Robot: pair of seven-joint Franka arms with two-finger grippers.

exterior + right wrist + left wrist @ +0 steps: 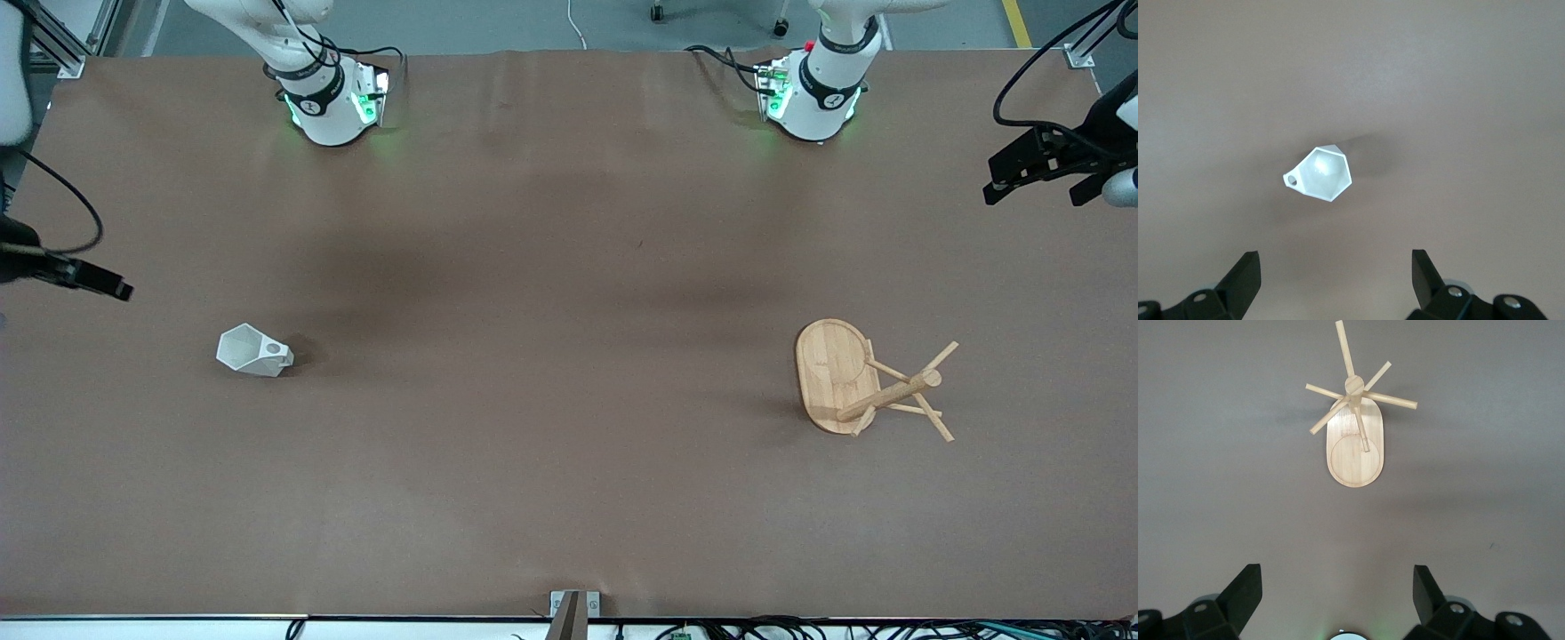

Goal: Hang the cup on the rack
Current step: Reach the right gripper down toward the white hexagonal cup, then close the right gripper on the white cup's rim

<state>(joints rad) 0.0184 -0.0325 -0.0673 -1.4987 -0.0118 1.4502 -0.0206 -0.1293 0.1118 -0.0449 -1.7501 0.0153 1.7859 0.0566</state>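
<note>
The white faceted cup [253, 351] rests on the table toward the right arm's end, its pierced tab handle [276, 348] turned toward the table's middle. In the right wrist view I look down into the cup [1321, 175]. My right gripper [1335, 261] hangs open and empty high above the table near the cup, one finger [107, 284] showing at the front view's edge. The bamboo rack [836, 373] stands toward the left arm's end, its pegs [1388, 400] spreading from the post. My left gripper [1336, 579] [1040, 188] is open and empty, high up near the rack.
The brown table cover [569, 444] carries only these two things. Both arm bases [333, 102] [813, 93] stand along the edge farthest from the front camera. A small metal bracket [573, 609] sits at the nearest edge.
</note>
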